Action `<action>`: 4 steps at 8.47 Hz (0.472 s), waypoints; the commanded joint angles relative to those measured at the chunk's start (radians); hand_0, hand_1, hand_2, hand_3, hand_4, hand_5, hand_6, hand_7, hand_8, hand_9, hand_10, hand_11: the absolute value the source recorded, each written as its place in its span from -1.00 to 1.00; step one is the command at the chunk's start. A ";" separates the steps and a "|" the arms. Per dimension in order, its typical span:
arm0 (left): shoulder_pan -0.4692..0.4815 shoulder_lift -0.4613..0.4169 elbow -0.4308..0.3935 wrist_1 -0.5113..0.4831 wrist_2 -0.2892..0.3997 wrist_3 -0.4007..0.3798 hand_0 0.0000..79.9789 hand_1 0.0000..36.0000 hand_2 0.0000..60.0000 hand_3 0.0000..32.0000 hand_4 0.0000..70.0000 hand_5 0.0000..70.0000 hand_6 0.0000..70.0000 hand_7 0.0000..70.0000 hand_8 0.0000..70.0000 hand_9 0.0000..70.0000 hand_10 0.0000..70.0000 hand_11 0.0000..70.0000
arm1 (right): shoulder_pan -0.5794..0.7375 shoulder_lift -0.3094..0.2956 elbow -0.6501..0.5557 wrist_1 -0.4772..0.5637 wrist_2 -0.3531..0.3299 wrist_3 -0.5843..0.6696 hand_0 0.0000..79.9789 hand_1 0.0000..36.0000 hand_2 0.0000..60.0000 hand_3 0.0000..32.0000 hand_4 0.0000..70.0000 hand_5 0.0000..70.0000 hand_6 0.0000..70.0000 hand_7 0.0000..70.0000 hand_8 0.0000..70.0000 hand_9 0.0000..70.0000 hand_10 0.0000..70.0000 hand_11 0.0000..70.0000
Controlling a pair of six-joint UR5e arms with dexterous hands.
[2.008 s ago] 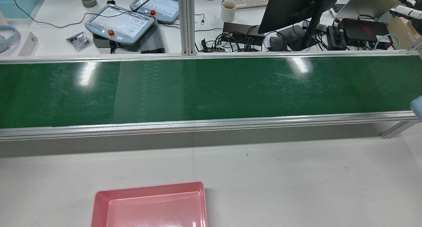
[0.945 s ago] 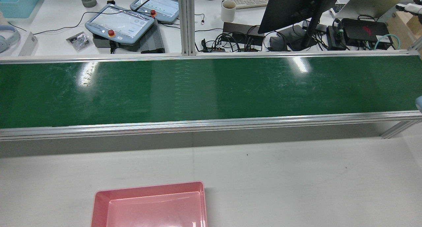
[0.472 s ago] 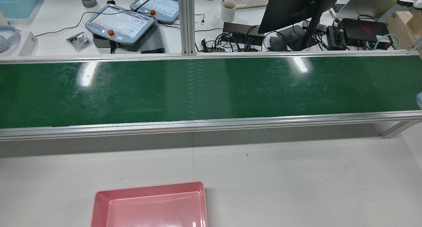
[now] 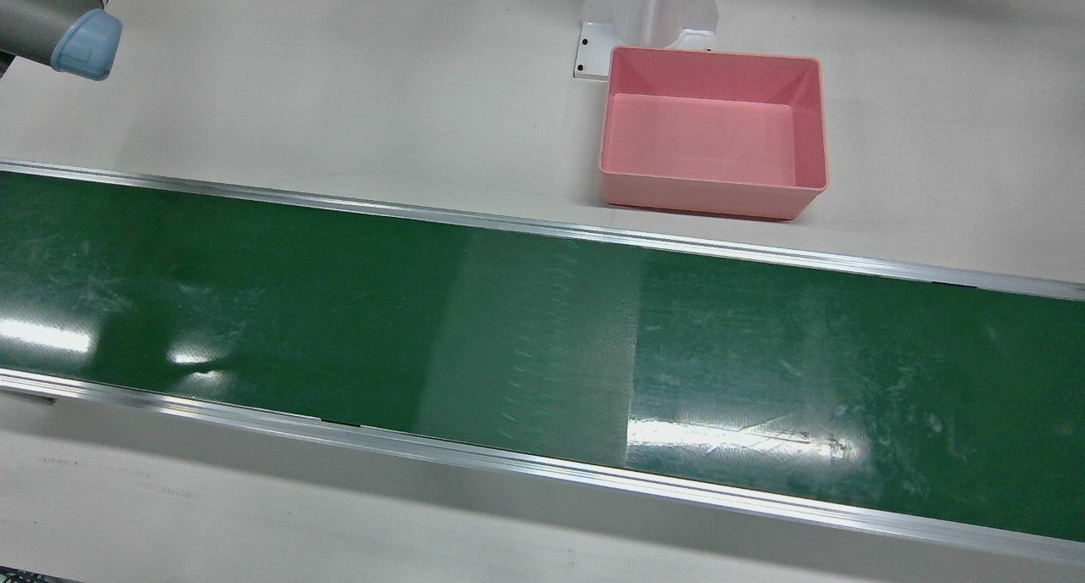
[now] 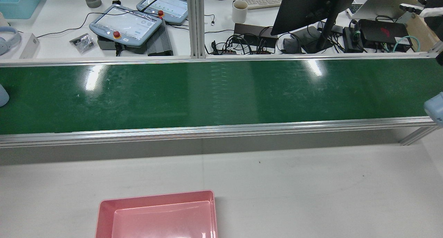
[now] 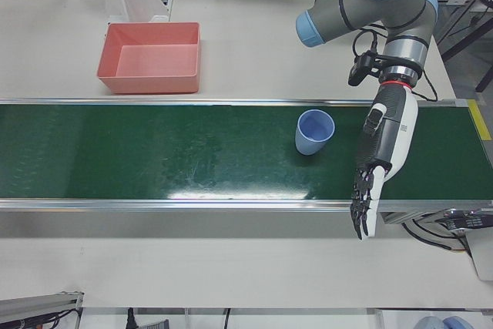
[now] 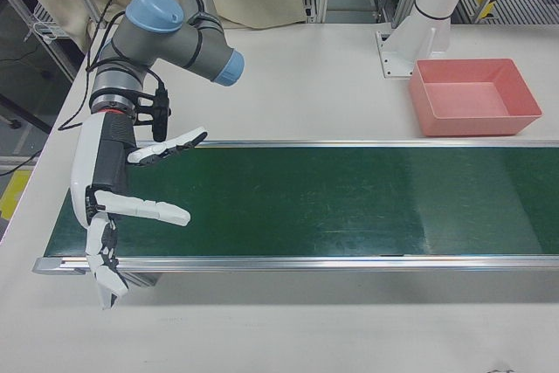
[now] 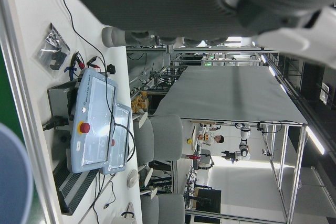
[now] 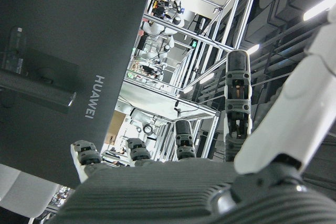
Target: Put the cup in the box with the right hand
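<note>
A light blue cup [image 6: 314,131] stands upright on the green belt [image 6: 154,159], mouth up. It also shows at the rear view's left edge [image 5: 2,95] and as a blur in the left hand view [image 8: 10,182]. The pink box [image 4: 703,200] sits empty on the white table behind the belt and shows in the rear view [image 5: 155,196] too. My right hand [image 7: 109,185] is open with fingers spread over the belt's far end, away from the cup. My left hand [image 6: 383,148] is open, fingers pointing out nearly level, just right of the cup and apart from it.
The belt has aluminium rails [image 5: 221,129] along both sides. A white arm pedestal [image 4: 648,11] stands behind the box. My right arm's blue elbow cap [image 5: 435,108] pokes in at the rear view's right edge. The operators' desk beyond the belt holds pendants [image 5: 124,23] and a monitor [image 5: 311,9].
The belt's pale patch has moved right in the rear view, and the cup has come in at the left edge. My right hand has shifted slightly at the top right.
</note>
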 commanded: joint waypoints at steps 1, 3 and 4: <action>0.000 0.000 -0.001 -0.001 0.000 0.000 -1.00 -1.00 -1.00 -1.00 -1.00 -1.00 -1.00 -1.00 -1.00 -1.00 -1.00 -1.00 | -0.019 -0.054 0.035 -0.105 -0.002 0.020 0.20 -0.79 -1.00 1.00 0.41 -0.99 -1.00 -0.24 -0.98 -0.79 -0.89 -0.84; 0.000 -0.002 -0.006 0.004 0.000 0.000 -1.00 -1.00 -1.00 -1.00 -1.00 -1.00 -1.00 -1.00 -1.00 -1.00 -1.00 -1.00 | -0.033 -0.054 0.070 -0.111 -0.001 0.046 0.17 -0.69 -1.00 1.00 -0.17 -0.97 -1.00 -0.44 -1.00 -0.90 -0.91 -0.85; 0.000 -0.002 -0.008 0.004 0.000 0.000 -1.00 -1.00 -1.00 -1.00 -1.00 -1.00 -1.00 -1.00 -1.00 -1.00 -1.00 -1.00 | -0.050 -0.054 0.094 -0.113 0.002 0.043 0.15 -0.70 -1.00 1.00 -0.22 -0.97 -1.00 -0.48 -1.00 -0.89 -0.89 -0.83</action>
